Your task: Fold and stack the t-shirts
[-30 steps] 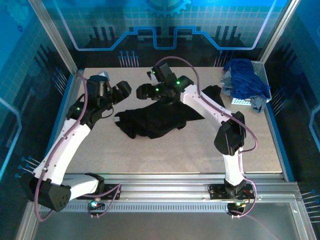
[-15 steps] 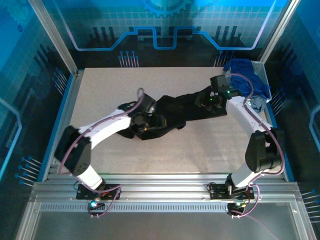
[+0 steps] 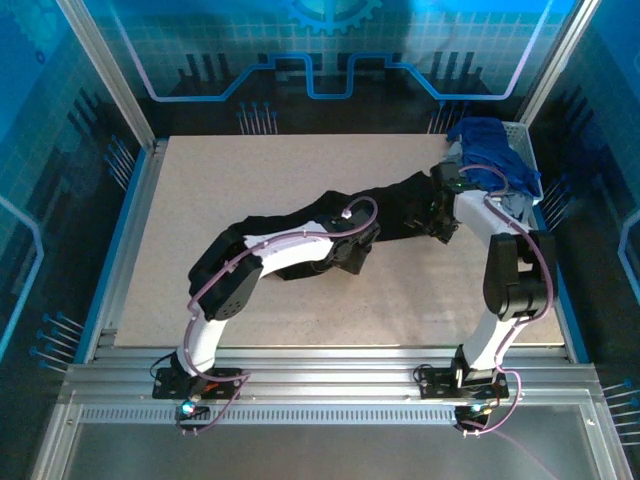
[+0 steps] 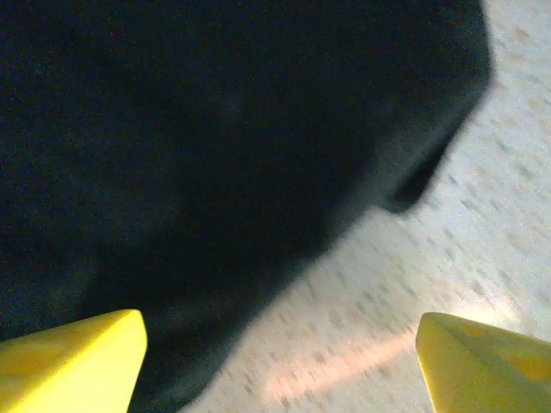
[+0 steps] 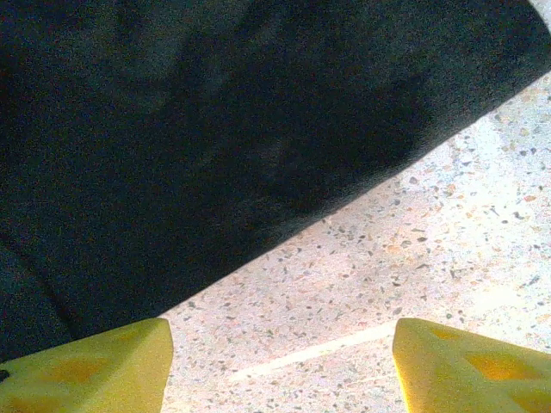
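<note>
Black t-shirt [image 3: 395, 205] lies crumpled and stretched out in a long diagonal band across the middle of the table [image 3: 250, 170], low end toward the near left, high end toward the far right by the basket; no print can be made out, it just reads as dark cloth. Royal blue t-shirt [image 3: 490, 150] is heaped in the white mesh basket [image 3: 484, 203] at the far right corner, with the pale grey-blue t-shirt [image 3: 513, 207] hanging over the basket's near side. Left gripper [image 3: 352, 250] reaches across to the middle of the band, at its near edge. In the left wrist view the left gripper [image 4: 275, 370] has its yellow fingertips [image 4: 77, 357] spread wide with nothing between them, black cloth [image 4: 215, 129] just ahead and bare speckled table on the right. Right gripper [image 3: 438, 215] sits at the band's right end, near the basket. In the right wrist view the right gripper [image 5: 280, 366] is also spread wide and empty, fingertips [image 5: 465, 361] over bare table, the shirt's edge [image 5: 215, 112] running diagonally just beyond them.
</note>
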Controlling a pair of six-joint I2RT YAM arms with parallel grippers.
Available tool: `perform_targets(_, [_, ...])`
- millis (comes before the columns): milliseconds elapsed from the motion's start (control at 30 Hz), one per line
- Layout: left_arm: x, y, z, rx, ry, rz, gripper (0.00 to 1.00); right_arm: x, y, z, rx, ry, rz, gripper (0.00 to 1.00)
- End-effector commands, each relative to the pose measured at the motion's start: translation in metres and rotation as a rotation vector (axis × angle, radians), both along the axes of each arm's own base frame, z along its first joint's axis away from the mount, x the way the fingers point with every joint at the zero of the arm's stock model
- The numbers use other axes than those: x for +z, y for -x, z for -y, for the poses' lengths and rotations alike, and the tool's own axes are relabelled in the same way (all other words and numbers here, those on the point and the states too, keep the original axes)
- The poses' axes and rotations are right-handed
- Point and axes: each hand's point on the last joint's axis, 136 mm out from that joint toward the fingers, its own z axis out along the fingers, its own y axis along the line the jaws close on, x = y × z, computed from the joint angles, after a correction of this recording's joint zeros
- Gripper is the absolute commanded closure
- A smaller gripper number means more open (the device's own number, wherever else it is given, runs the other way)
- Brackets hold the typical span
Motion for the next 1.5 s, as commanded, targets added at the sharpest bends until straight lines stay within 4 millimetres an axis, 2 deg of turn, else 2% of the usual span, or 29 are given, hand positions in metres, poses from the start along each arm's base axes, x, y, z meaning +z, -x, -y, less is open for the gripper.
perform_targets(0, [0.0,-0.023,-0.002,-0.014,-0.072,0.067,0.17,-0.005,-0.009,0.01,-0.05,-0.034,0.003,0.3])
perform_targets(67, [-0.001,-0.031,0.003,-0.016,-0.067,0.082,0.19,-0.01,-0.015,0.014,-0.066,-0.044,0.012,0.3])
perform_targets(233, [0.0,-0.05,0.011,-0.011,-0.053,0.099,0.42,-0.023,-0.026,0.02,-0.084,-0.049,-0.016,0.35])
perform_targets(267, [0.003,-0.053,0.009,0.0,-0.047,0.104,0.52,-0.026,-0.028,0.022,-0.088,-0.046,-0.022,0.36])
perform_targets(367, [0.018,-0.061,0.0,0.045,-0.008,0.133,0.93,-0.033,-0.033,0.021,-0.093,-0.048,-0.038,0.43])
perform_targets(400, [0.022,-0.063,-0.004,0.056,0.005,0.138,1.0,-0.034,-0.034,0.022,-0.101,-0.047,-0.043,0.44])
perform_targets(467, [0.031,-0.065,-0.011,0.076,0.021,0.149,1.0,-0.038,-0.035,0.021,-0.115,-0.052,-0.049,0.46])
perform_targets(500, [0.039,-0.067,-0.015,0.089,0.035,0.159,1.0,-0.039,-0.036,0.021,-0.121,-0.056,-0.046,0.51])
perform_targets(633, [0.075,-0.069,-0.024,0.123,0.141,0.196,1.0,-0.037,-0.04,0.018,-0.124,-0.057,-0.028,0.83])
perform_targets(700, [0.096,-0.07,-0.034,0.154,0.177,0.227,1.0,-0.029,-0.043,0.017,-0.121,-0.046,-0.008,0.98])
perform_targets(733, [0.107,-0.07,-0.042,0.176,0.19,0.244,1.0,-0.022,-0.045,0.016,-0.118,-0.039,0.01,1.0])
perform_targets(867, [0.158,-0.075,-0.084,0.302,0.282,0.33,1.0,0.023,-0.051,0.006,-0.078,-0.007,0.1,1.0])
perform_targets(1000, [0.216,-0.077,-0.124,0.376,0.361,0.459,1.0,0.066,-0.046,-0.006,-0.028,0.035,0.165,1.0])
perform_targets(1167, [0.276,-0.063,-0.159,0.405,0.442,0.612,1.0,0.1,-0.023,-0.014,-0.012,0.057,0.218,1.0])
perform_targets(1267, [0.303,-0.048,-0.169,0.381,0.476,0.69,1.0,0.106,-0.014,-0.017,0.004,0.045,0.232,1.0])
perform_targets(1300, [0.312,-0.041,-0.172,0.372,0.49,0.712,1.0,0.105,-0.013,-0.018,0.01,0.044,0.229,0.97])
perform_targets(1400, [0.326,-0.019,-0.182,0.355,0.517,0.76,1.0,0.092,-0.021,-0.024,0.018,0.024,0.199,0.55])
perform_targets(1467, [0.328,-0.004,-0.195,0.372,0.509,0.778,1.0,0.081,-0.032,-0.03,0.017,0.007,0.17,0.45])
